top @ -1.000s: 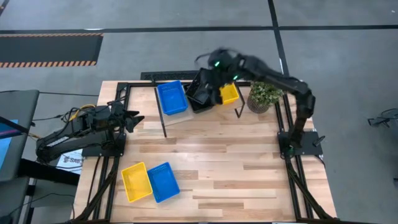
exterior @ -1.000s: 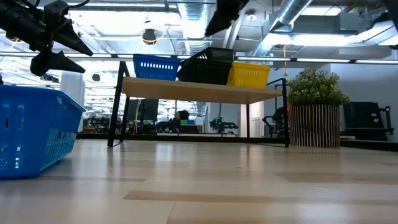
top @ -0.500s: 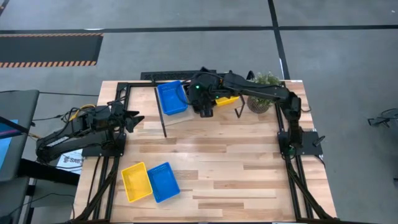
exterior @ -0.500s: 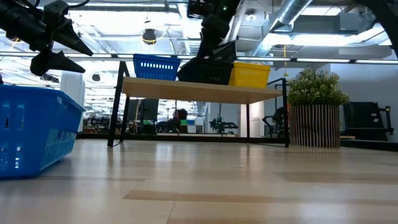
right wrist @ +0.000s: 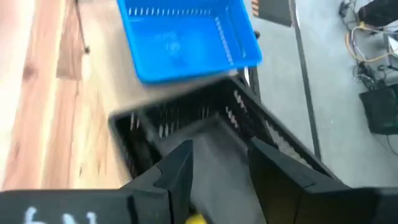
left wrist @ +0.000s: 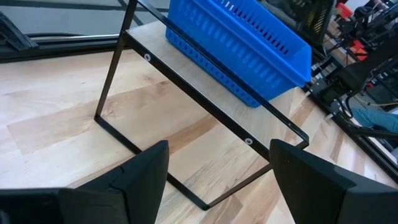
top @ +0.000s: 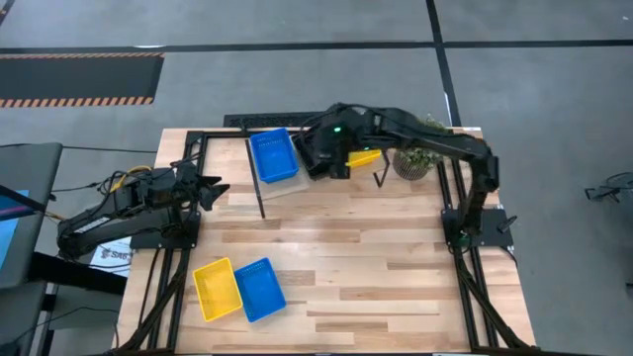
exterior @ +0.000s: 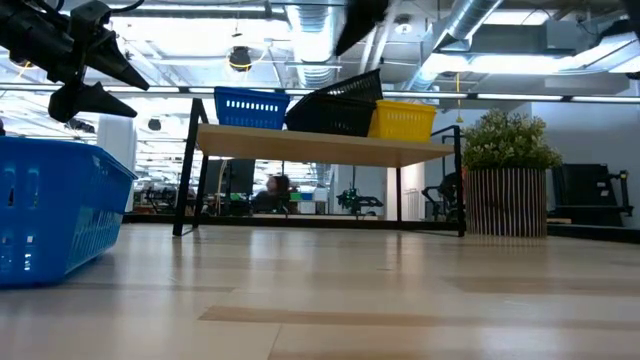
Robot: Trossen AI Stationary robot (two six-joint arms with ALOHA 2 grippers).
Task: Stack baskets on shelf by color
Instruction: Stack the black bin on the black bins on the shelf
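Observation:
The shelf (top: 287, 188) stands at the table's far side and bears a blue basket (top: 273, 155), a black basket (top: 315, 153) and a yellow basket (top: 364, 156). In the low view the black basket (exterior: 335, 105) sits tilted, its right side raised against the yellow basket (exterior: 403, 120). My right gripper (right wrist: 221, 152) is open just above the black basket and touches nothing; it also shows in the low view (exterior: 360, 15). My left gripper (top: 213, 188) waits open at the table's left, facing the shelf (left wrist: 205, 87). A yellow basket (top: 216, 289) and a blue basket (top: 259, 289) lie on the table near the front.
A potted plant (top: 419, 151) stands right of the shelf, close to my right arm. The blue basket on the table fills the low view's left side (exterior: 55, 210). Bare tabletop (top: 356, 247) lies between the shelf and the front edge.
My right gripper came down onto the black basket on the shelf half a second ago and has since risen clear of it. The black basket stays on the shelf, tilted against the yellow one.

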